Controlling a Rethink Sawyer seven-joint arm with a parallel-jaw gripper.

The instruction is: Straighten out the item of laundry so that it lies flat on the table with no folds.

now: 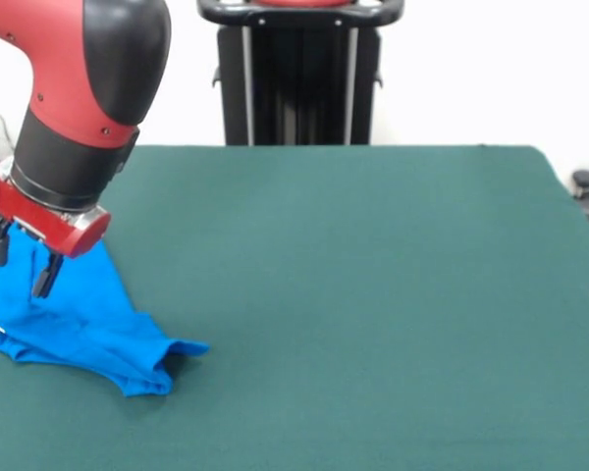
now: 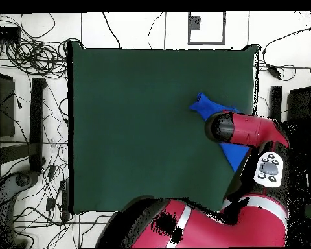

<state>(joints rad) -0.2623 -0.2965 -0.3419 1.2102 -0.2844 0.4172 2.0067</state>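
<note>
The bright blue T-shirt (image 1: 88, 314) lies crumpled at the left edge of the dark green table (image 1: 353, 275) in the front view. A pointed fold sticks out toward the table's middle, and a bit of white print shows at the picture's left edge. My gripper (image 1: 22, 263) hangs right over the shirt's upper part, a little above the cloth. In the overhead view the shirt (image 2: 213, 105) lies by the right edge of the table (image 2: 132, 123). My red arm (image 2: 249, 130) covers much of the shirt there and hides the gripper.
The robot's black pedestal (image 1: 299, 74) stands at the table's far side. Cables and dark equipment (image 2: 28, 97) lie on the floor beside the table. The arm's red and black base (image 2: 197, 227) overlaps the table's edge nearest the robot.
</note>
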